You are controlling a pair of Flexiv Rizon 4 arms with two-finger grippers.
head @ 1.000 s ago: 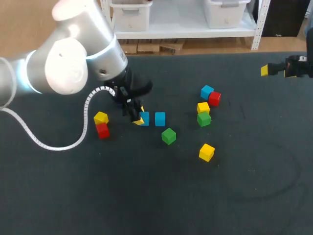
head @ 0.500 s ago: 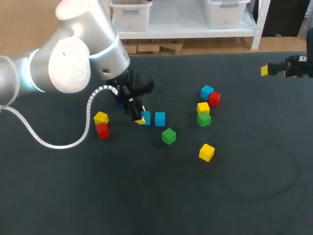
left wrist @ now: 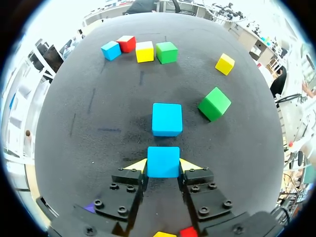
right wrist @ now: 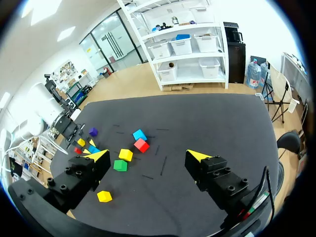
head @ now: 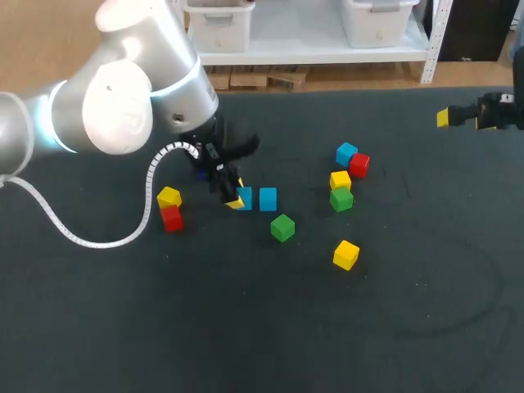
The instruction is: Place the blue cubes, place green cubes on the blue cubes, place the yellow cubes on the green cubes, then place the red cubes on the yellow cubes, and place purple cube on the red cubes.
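Beside the loose blue cube (left wrist: 167,119), the left claw (left wrist: 163,167) pinching the held blue cube (left wrist: 163,159) has edged closer.

Robotics lab bench, shown by my two robot arms at one table, my silver-and-white jointed left arm (head: 115,90) with its white coiled cable (head: 151,173), my black right arm (head: 501,110), a wide dark matte table top (head: 246,327), small plain coloured cubes (head: 282,228) scattered on it.
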